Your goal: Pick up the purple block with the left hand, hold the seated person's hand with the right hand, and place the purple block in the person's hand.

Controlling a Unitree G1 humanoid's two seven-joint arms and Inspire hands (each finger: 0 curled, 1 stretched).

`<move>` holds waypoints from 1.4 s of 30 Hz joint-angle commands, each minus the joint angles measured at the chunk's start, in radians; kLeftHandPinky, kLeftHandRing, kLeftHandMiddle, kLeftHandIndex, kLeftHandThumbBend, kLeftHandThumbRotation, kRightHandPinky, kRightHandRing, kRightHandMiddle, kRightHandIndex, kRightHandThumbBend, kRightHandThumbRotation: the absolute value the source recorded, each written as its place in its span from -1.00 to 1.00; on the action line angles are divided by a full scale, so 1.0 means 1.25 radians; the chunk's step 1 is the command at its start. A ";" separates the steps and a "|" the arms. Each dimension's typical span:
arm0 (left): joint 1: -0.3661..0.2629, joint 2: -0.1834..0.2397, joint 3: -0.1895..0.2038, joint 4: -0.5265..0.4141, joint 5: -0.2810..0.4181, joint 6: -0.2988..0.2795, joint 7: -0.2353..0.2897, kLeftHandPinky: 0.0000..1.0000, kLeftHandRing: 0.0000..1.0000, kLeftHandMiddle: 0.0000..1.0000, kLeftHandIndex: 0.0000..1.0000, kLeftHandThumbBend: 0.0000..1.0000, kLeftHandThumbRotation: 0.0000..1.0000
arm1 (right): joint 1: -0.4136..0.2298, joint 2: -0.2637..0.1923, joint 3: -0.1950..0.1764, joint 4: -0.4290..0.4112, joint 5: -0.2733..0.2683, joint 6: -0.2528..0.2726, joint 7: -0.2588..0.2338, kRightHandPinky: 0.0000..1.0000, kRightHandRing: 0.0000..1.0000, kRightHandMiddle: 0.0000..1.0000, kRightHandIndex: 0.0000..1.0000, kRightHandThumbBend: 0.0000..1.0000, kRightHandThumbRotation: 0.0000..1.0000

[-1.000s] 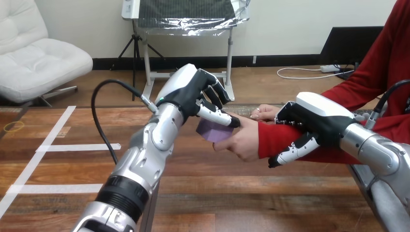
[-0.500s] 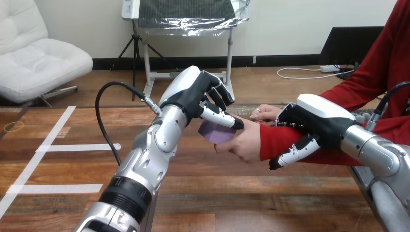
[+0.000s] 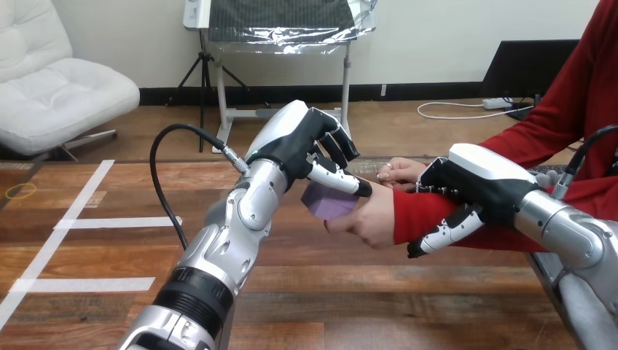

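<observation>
Head view: left hand (image 3: 291, 142) curled round purple block (image 3: 326, 201), w/ block touching person's hand (image 3: 369, 219); right hand (image 3: 481, 179) clamped round person's red-sleeved forearm (image 3: 417, 213), above wood table (image 3: 364, 299).

A robotics test lab, it seems: the wooden desk (image 3: 379, 306) is marked out with white tape lines (image 3: 109, 222), and two silver robot arms (image 3: 233, 240) reach over it to a seated person's hand (image 3: 368, 219)

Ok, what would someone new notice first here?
At the centre, the left robot hand holds a purple block against the person's nearer hand, just above the table. To the right, the right robot hand is curled round the person's red-sleeved forearm.
</observation>
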 commanded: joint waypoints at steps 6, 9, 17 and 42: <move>-0.071 -0.018 -0.011 -0.026 -0.012 0.029 -0.045 -0.22 -0.07 0.03 -0.03 0.62 -1.00 | -0.022 0.043 -0.014 -0.069 0.019 -0.024 -0.002 -0.43 -0.42 -0.34 -0.32 0.78 -0.50; -0.072 -0.014 -0.014 -0.038 -0.007 0.056 -0.064 -0.17 0.00 0.11 0.06 0.65 -1.00 | -0.021 0.041 -0.015 -0.068 0.020 -0.027 -0.002 -0.42 -0.41 -0.34 -0.32 0.78 -0.50; -0.060 0.013 -0.043 -0.074 0.035 0.066 -0.077 -0.05 0.20 0.33 0.33 0.74 -0.40 | -0.018 0.035 -0.017 -0.069 0.024 -0.026 0.007 -0.40 -0.38 -0.31 -0.29 0.76 -0.49; -0.009 0.048 -0.038 -0.149 0.023 0.070 -0.089 0.48 0.62 0.65 0.63 0.65 0.66 | -0.015 0.017 -0.024 -0.074 0.024 -0.016 0.070 -0.17 -0.06 0.02 0.06 0.87 -0.03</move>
